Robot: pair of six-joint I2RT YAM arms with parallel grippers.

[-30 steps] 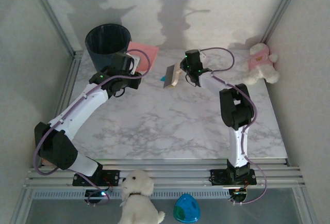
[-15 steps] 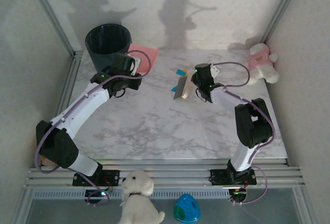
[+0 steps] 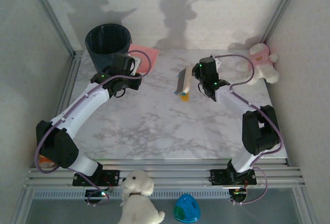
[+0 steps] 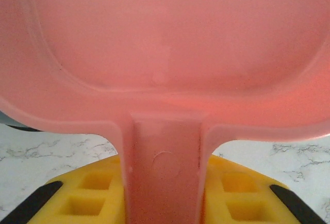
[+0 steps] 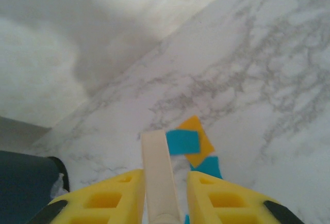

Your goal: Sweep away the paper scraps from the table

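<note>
Right gripper (image 5: 161,182): my fingers clamp the brush handle (image 5: 156,154).
Paper scraps (image 5: 184,142): on the table (image 5: 273,74), just past my right fingertips.
Left gripper (image 4: 165,193): clamps the pink dustpan (image 4: 170,43) by its handle.

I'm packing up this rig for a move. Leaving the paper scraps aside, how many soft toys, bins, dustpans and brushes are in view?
Soft toys: 2 (pink-dressed toy, white dog)
Bin: 1
Dustpan: 1
Brush: 1
Total: 5
</note>
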